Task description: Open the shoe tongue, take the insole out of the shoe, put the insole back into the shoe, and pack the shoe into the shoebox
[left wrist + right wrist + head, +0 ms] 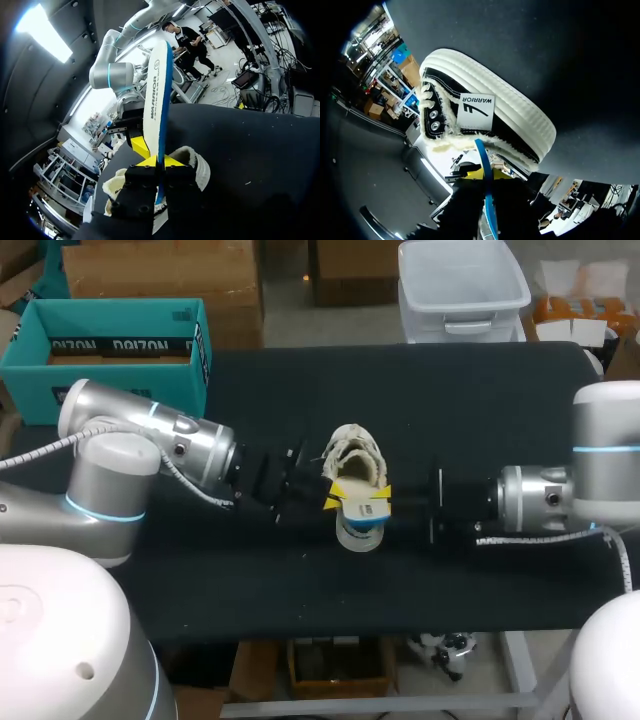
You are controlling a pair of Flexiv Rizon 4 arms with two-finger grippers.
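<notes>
Open-topped teal shoebox (100, 390) at far left corner of dark surface (480, 400), well apart from shoe. Left gripper (159, 161) at mid-surface, clamped on insole (156, 85), one yellow tip on each face. Insole white with blue edge, standing upright, out of shoe, between both arms. Shoe (355, 455) just beneath it on surface: black upper, white ribbed sole, fleece lining at opening. Right gripper (383, 495) opposite left one, also pinching insole, from its other edge
</notes>
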